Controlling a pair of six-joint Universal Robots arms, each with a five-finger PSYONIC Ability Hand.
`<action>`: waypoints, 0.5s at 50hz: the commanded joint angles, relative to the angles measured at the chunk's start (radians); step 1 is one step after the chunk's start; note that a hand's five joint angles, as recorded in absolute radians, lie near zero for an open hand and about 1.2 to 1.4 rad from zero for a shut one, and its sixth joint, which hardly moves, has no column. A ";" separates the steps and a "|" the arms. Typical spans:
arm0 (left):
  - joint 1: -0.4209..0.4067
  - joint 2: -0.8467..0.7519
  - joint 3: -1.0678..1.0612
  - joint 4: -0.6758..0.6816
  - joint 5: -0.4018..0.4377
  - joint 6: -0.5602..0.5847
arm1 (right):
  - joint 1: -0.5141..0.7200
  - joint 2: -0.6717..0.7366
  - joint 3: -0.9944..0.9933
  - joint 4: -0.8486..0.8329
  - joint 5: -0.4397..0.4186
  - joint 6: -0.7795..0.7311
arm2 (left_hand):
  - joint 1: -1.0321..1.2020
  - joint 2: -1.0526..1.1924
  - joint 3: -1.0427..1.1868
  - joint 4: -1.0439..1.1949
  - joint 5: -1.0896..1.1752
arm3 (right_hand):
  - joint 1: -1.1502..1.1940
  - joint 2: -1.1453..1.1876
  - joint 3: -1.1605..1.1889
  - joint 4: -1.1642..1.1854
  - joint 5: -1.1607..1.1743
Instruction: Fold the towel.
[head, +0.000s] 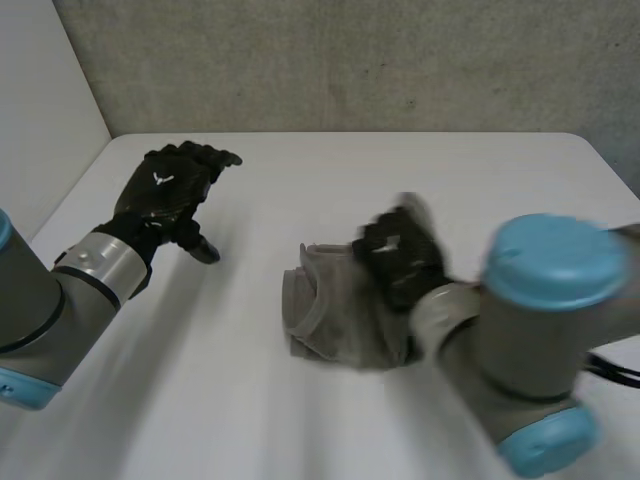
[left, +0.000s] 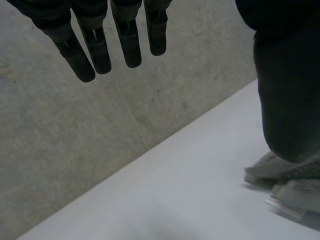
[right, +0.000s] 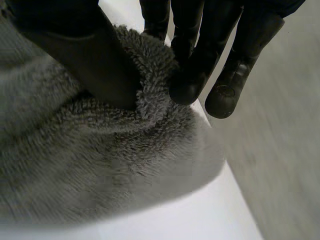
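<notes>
White table (head: 420, 165) is stretching out under a grey wall (head: 350, 60). Right of centre in the head view, the right hand (head: 400, 255) is pinching a ridge of the towel (head: 325, 310) between thumb (right: 95, 70) and fingers (right: 187, 87); the towel is lying bunched under it in the middle of the table. At upper left the left hand (head: 165, 190) is hovering well apart, fingers straight, holding nothing. For a clean fold, I judge the pinch should be firm and the edge carried flat across, lined up before release

Fuzzy grey terry-cloth towel (right: 100, 150); smooth matt white table (head: 300, 420); rough concrete wall (head: 350, 60).
</notes>
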 joint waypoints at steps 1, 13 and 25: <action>-0.002 0.028 0.003 0.000 -0.029 -0.007 | 0.237 0.250 -0.155 0.051 0.009 -0.116 | -0.042 -0.040 -0.031 -0.041 -0.215 | 0.098 0.152 0.055 0.052 0.081; -0.032 0.029 0.041 0.008 -0.064 -0.030 | 0.074 -0.079 0.008 -0.035 0.006 0.276 | -0.042 -0.040 -0.031 -0.041 -0.215 | -1.124 -1.070 -1.166 -1.170 -1.141; -0.162 -0.062 0.150 -0.003 -0.194 -0.191 | -0.150 -0.216 0.089 0.106 -0.016 0.457 | -0.030 -0.028 -0.019 -0.029 -0.203 | -1.124 -1.070 -1.166 -1.170 -1.141</action>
